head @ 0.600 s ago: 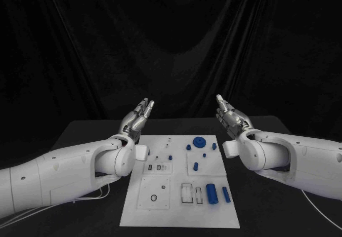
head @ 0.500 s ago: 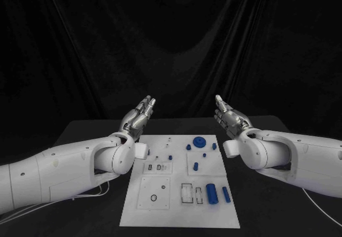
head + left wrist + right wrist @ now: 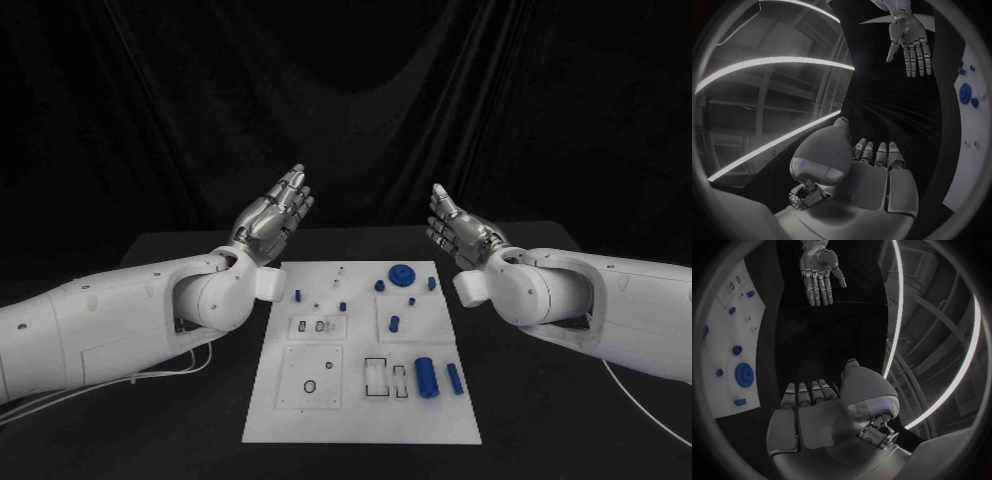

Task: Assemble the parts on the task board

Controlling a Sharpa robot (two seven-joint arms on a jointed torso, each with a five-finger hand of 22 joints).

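Lifting left hand slightly higher, right hand keeping its height, fingers extended, apart, holding nothing. Hovering beyond the task board (image 3: 433, 420), blue parts (image 3: 427, 377) lying there untouched. Assembling seemingly not yet beginning.

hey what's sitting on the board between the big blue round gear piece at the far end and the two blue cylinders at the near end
In the head view, between the gear and the cylinders on the task board lie a few small blue parts.
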